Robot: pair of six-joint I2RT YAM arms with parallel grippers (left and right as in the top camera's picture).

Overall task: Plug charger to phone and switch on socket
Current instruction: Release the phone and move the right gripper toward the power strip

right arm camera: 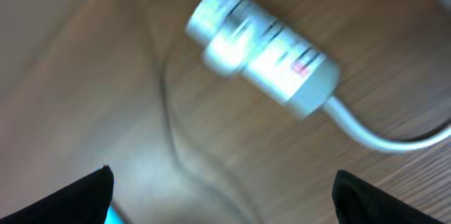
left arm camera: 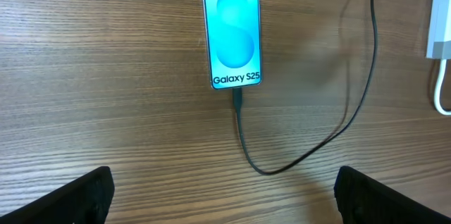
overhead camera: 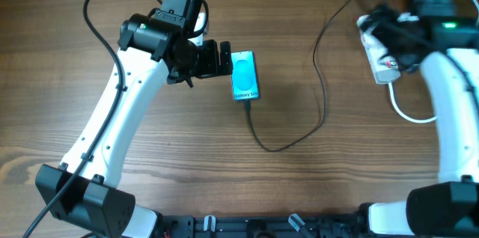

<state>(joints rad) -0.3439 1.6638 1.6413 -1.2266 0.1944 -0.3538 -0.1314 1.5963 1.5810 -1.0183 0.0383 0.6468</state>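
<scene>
The phone [overhead camera: 245, 76] lies flat with its cyan screen up; it also shows in the left wrist view [left arm camera: 231, 30]. The black charger cable [overhead camera: 323, 81] has its plug tip in the phone's lower end [left arm camera: 237, 98] and loops right toward the socket. The socket [overhead camera: 382, 57], a white power strip with a red mark, lies at the far right under my right arm; the right wrist view shows it blurred [right arm camera: 268, 55]. My left gripper [overhead camera: 217, 58] is open and empty just left of the phone. My right gripper [right arm camera: 222, 196] is open above the socket, its fingers hidden overhead.
The socket's thick white cord [overhead camera: 408, 111] curves down and right from the strip; it also shows in the right wrist view [right arm camera: 373, 132]. A black arm cable [overhead camera: 97, 25] loops at the upper left. Bare wooden table [overhead camera: 224, 171] lies in front.
</scene>
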